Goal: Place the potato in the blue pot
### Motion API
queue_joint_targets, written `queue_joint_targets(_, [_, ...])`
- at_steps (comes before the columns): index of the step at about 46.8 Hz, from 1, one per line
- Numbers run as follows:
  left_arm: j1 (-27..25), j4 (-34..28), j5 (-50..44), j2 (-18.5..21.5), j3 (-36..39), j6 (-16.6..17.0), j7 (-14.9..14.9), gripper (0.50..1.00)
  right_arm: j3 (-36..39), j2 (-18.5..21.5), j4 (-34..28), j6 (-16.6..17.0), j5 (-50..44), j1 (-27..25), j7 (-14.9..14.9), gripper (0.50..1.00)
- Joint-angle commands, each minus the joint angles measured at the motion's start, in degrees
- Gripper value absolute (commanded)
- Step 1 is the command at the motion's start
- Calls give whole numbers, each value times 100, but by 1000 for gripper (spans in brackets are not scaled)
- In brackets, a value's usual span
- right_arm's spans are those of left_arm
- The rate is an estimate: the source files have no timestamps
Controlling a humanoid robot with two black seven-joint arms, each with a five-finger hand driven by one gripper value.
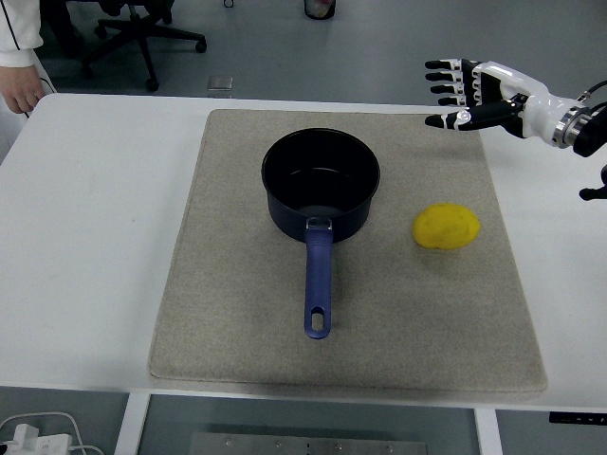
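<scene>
Counter (95,237): a white surface, covered across its middle by a grey mat (237,332).
Blue pot (321,185): set upright on the mat's middle, its interior dark, its blue handle (318,284) pointed toward the near edge.
Potato (447,227): seen lying on the mat, right of the pot and apart from it, untouched.
Right hand (465,90): held above the mat's far right corner, fingers spread and extended leftward, nothing gripped.
Person's hand (21,90): seen at the far left corner of the counter.

Person (19,52) cropped at top-left edge
</scene>
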Motion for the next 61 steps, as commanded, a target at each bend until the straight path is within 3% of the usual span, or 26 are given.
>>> queue_joint_targets(1, [0, 0, 0, 0, 0, -7, 8, 996, -139, -110, 181, -1, -218, 75, 10, 930])
queue_joint_targets(11, [0, 0, 0, 0, 0, -7, 8, 996, -570, -339, 533, -1, -825, 224, 19, 930])
queue_joint_targets(30, [0, 0, 0, 0, 0, 2, 8, 996, -693, -532, 885, -9, -1678, 400, 19, 930])
queue_joint_targets(39, [0, 0, 0, 0, 0, 2, 0, 996, -1044, -533, 885, -53, -2652, 409, 19, 930])
queue_joint_targets(61, [0, 0, 0, 0, 0, -7, 0, 996, -1335, -779, 1105, 386, -2970, 637, 19, 930])
